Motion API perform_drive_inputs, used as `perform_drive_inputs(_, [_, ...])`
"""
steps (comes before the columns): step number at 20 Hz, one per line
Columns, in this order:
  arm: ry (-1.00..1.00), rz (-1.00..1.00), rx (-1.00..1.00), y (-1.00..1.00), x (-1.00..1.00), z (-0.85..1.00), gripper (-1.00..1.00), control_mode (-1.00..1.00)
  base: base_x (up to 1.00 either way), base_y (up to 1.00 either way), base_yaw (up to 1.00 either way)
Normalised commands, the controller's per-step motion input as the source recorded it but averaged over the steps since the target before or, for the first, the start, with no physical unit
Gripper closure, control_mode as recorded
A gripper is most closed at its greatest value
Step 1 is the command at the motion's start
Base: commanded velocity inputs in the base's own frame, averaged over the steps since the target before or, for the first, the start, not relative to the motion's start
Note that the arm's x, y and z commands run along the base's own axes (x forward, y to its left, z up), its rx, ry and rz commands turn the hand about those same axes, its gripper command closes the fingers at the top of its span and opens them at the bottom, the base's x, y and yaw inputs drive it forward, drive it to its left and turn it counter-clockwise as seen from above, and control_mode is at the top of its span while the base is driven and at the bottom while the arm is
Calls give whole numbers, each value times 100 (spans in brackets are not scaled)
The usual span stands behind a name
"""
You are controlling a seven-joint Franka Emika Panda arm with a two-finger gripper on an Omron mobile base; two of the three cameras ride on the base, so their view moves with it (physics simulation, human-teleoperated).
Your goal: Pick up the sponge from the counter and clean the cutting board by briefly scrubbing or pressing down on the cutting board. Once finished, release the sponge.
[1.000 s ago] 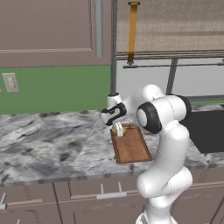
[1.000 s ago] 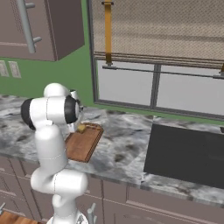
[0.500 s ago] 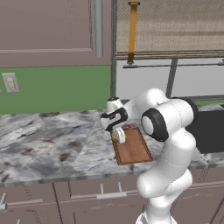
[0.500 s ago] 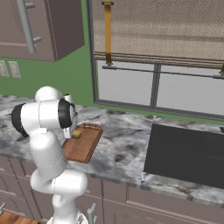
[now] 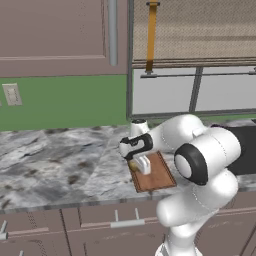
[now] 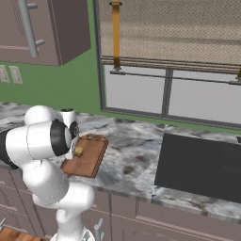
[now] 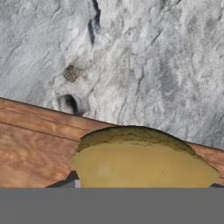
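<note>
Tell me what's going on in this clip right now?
The white arm has its claw shut on the sponge, a small yellow block, and is holding it down over the near-left part of the reddish-brown cutting board on the marbled counter. From the hand view the sponge sits over the board's edge, with bare stone beyond. The sponge has not been released. A black stovetop lies further along the counter.

My arm now bends lower and further back toward its base, and the gripper carries the sponge from above the cutting board's far end down toward its left edge.
</note>
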Motion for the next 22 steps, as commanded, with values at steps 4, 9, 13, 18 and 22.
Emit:
perform_drive_inputs(4, [4,9,5,0,-86,-17,100,-100,0,0,0])
perform_drive_inputs(9, [13,8,0,0,-85,-11,100,-100,0,0,0])
perform_drive_inputs(13, [9,7,0,0,-87,-23,100,-100,0,0,0])
perform_drive_inputs(18, [4,7,0,0,-88,-29,100,-100,0,0,0])
perform_drive_inputs(22, [0,2,0,0,-51,11,100,-100,0,0,0])
